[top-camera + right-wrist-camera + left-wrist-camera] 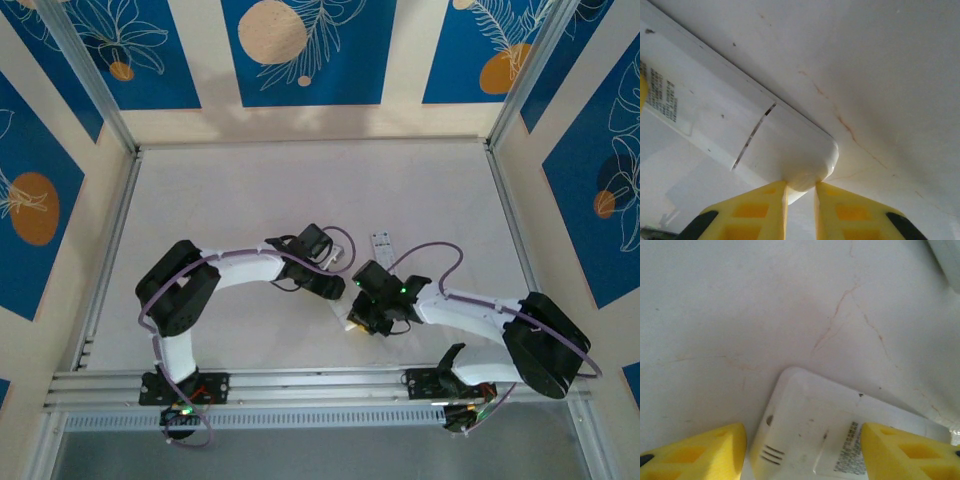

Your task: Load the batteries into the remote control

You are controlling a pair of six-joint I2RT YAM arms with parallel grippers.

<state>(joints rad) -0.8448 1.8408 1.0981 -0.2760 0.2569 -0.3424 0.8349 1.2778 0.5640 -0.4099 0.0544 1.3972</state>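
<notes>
1. Across the pale surface [300, 190] two arms are counted, the left arm [240, 265] and the right arm [480, 310]. Both reach to the held remote near the middle.
2. Two remotes are counted.
   - The held remote [810, 440] lies between the two hands with its label side toward both wrist cameras. Its long axis runs from the left hand to the right hand, slanting toward the near edge in the overhead view.
   - The second remote [383, 245] lies flat just beyond the held remote on the far side. Its buttons seem to face up, and it is apart from both hands.
3. Two hands are counted.
   - The left hand [802, 435] straddles the held remote along its length, from the slotted end to the printed label. Its fingers are wide apart, one by the slotted end and one over the label. I cannot tell whether they press or only flank it.
   - The right hand [801, 186] has its fingers nearly together, clamped on the rounded end of the held remote through its thickness.
4. One thin curved seam [752, 137] crosses the back of the held remote, close to the end in the right hand. I judge it to be the edge of the battery cover, which looks shut.
5. The coming move likely turns on that seam. It sits between the hands and nearer the right one, so the cover would probably have to slide along the long axis while the left hand steadies the body.
</notes>
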